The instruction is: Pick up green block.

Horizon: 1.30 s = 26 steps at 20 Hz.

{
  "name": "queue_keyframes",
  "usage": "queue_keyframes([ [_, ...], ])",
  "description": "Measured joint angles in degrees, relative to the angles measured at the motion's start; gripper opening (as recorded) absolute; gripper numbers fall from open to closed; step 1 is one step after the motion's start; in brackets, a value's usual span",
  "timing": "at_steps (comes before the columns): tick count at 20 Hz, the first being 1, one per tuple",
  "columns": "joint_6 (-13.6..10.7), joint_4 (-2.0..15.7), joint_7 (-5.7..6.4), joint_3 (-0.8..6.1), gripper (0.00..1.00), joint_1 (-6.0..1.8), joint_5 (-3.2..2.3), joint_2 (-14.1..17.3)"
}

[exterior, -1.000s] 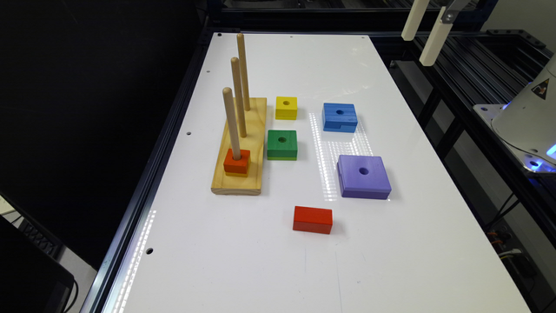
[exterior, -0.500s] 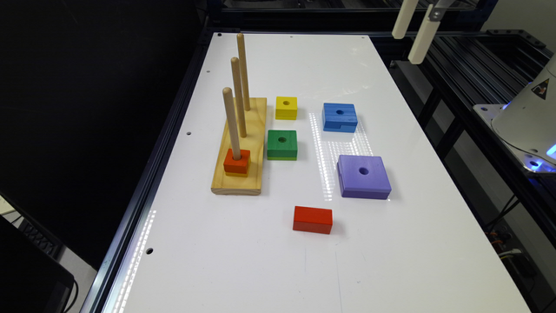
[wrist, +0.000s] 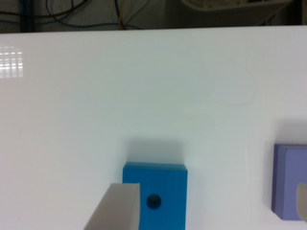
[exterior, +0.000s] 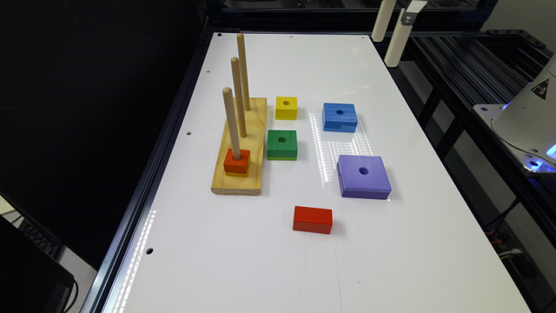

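On the white worktop (exterior: 391, 243) a wooden peg base (exterior: 241, 148) carries three upright pegs, the nearest threaded through a small red block (exterior: 236, 162). A yellow block (exterior: 286, 107) sits just beside the base. A blue block (exterior: 339, 117) and a purple block (exterior: 363, 176) lie near each other, both well below the hand. A red brick (exterior: 312, 219) lies apart from them.
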Motion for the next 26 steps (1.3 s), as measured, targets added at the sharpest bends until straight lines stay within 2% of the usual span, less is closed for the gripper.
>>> queue_keyframes([
  [9,0.0,1.18,0.0,0.05,1.0,0.0,0.0,1.27],
  [12,0.01,2.11,0.0,0.12,1.0,0.01,0.0,1.93],
  [20,0.02,6.37,0.0,0.69,1.0,0.02,0.02,6.48],
  [26,0.04,10.05,0.29,1.72,1.0,0.06,0.2,10.52],
])
